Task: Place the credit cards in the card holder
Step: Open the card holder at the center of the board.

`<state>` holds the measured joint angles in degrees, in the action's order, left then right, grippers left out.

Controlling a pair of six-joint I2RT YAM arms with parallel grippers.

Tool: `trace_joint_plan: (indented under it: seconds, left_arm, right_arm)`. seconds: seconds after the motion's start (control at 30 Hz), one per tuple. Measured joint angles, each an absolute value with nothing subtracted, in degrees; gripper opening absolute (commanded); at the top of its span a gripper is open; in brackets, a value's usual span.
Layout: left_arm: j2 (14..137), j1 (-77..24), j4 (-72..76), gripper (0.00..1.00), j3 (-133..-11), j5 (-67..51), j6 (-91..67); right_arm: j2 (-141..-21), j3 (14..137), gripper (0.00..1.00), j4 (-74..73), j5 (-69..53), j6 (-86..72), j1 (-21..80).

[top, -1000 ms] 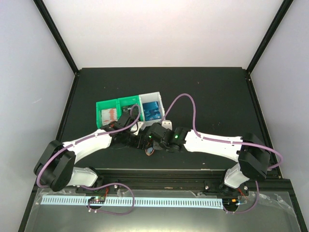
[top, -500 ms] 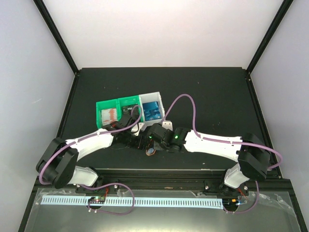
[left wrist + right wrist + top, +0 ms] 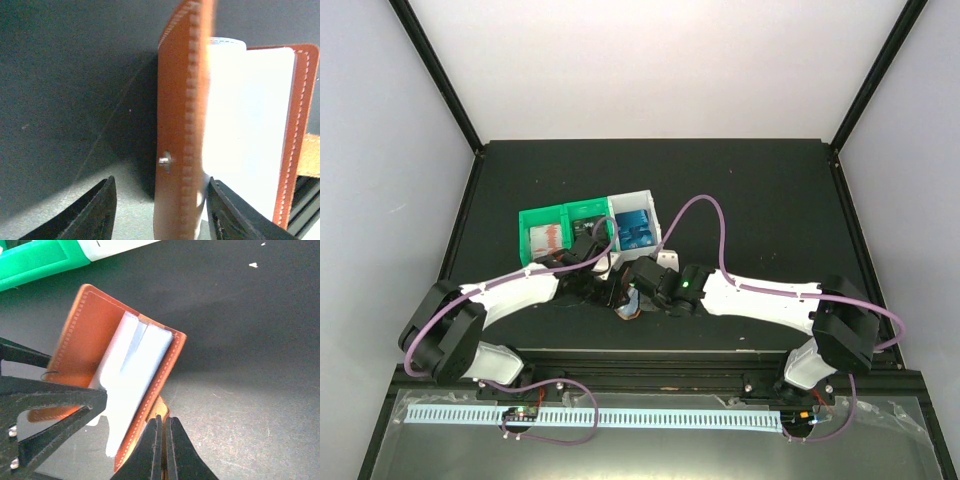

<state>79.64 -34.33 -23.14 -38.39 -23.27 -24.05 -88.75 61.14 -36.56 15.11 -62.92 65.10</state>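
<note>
The card holder (image 3: 85,335), a reddish-brown leather wallet, stands open and held up off the table, its pale clear pockets (image 3: 135,360) showing. My right gripper (image 3: 163,427) is shut on its snap tab (image 3: 161,407). My left gripper (image 3: 162,210) is open, and its jaws straddle one cover (image 3: 182,125) with the snap stud (image 3: 164,161) facing the left jaw. In the top view both grippers meet at the card holder (image 3: 630,312). Blue credit cards (image 3: 638,228) lie in the white bin and red-and-white credit cards (image 3: 545,238) in the green bin. No card is in either gripper.
The green bin (image 3: 563,214) and the white bin (image 3: 650,198) stand side by side just behind the grippers. The green bin's wall (image 3: 35,260) shows at the top left of the right wrist view. The table's near edge is a black rail (image 3: 650,360).
Both grippers and the card holder are in about the same place as before. The left arm has drawn in closer to the wallet.
</note>
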Motion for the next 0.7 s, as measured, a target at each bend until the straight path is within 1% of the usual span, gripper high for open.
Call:
trace_joint_plan:
  seconds: [0.1,0.2,0.3,0.33,0.43,0.53,0.7]
  left_arm:
    - [79.66,-34.59,-23.62,0.33,-38.39,-21.91,-24.08]
    - [79.9,-34.81,-23.73,0.22,-38.39,-21.54,-24.12]
    - [80.03,-35.18,-23.75,0.19,-38.39,-21.43,-24.18]
    - [80.03,-35.35,-23.7,0.19,-38.39,-21.43,-24.23]
    - [79.96,-35.57,-23.7,0.19,-38.39,-21.43,-24.56]
    - [79.59,-35.75,-23.55,0.19,-38.39,-21.43,-25.58]
    - [78.91,-35.77,-21.98,0.19,-37.89,-21.58,-28.18]
  right_arm:
    - [-88.75,60.51,0.05,-36.69,16.01,-63.2,65.1]
    - [-88.75,59.13,0.16,-37.04,17.02,-63.57,65.06]
    - [-88.75,57.6,0.29,-38.39,18.22,-64.14,64.66]
    - [-88.75,57.32,0.35,-39.11,18.81,-64.45,64.53]
    - [-87.35,56.34,0.44,-40.66,20.86,-65.47,64.29]
    - [-83.48,55.99,0.46,-41.8,23.07,-65.65,64.25]
    - [-79.68,57.78,0.44,-41.71,24.6,-63.88,64.23]
